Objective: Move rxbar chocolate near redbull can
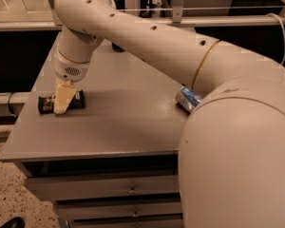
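The rxbar chocolate (45,103) is a dark flat bar with white lettering, lying near the table's left edge. My gripper (63,100) points down over the bar's middle and hides that part. The bar's two ends stick out on either side of it. The redbull can (187,99), silver and light blue, lies on its side at the table's right side. It is partly hidden behind my arm and far from the bar.
The grey table (123,122) has drawers below its front edge. A dark object (117,47) sits at the table's back, mostly hidden by my arm. My large arm covers the right of the view. A railing runs behind the table.
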Available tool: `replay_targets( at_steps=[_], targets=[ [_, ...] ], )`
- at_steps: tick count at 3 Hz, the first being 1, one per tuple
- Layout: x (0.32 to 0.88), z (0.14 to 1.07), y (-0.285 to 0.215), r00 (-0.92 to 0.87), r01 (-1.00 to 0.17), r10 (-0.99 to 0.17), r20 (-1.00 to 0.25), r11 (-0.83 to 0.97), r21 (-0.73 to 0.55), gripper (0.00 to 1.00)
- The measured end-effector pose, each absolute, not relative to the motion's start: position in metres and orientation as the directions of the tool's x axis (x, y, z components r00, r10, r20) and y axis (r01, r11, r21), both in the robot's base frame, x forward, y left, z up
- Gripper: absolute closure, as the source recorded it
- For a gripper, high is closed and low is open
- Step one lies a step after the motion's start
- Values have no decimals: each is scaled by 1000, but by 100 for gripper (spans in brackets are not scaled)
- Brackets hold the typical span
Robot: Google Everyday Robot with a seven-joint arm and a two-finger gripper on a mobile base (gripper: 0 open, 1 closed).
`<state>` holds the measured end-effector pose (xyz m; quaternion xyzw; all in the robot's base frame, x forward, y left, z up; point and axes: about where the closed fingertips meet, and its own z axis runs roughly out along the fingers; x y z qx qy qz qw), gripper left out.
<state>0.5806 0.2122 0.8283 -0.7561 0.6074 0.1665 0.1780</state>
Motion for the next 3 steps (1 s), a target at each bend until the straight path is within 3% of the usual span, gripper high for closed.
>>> replay_targets(
  at_steps=[1,2,3],
  targets=[
    [581,831,212,207,-978,-859,-468,-199,-67,83],
    [581,832,212,207,-978,-859,-468,-199,-67,100],
    [596,859,196,215,-976,-859,-465,-178,-124,100]
  ],
)
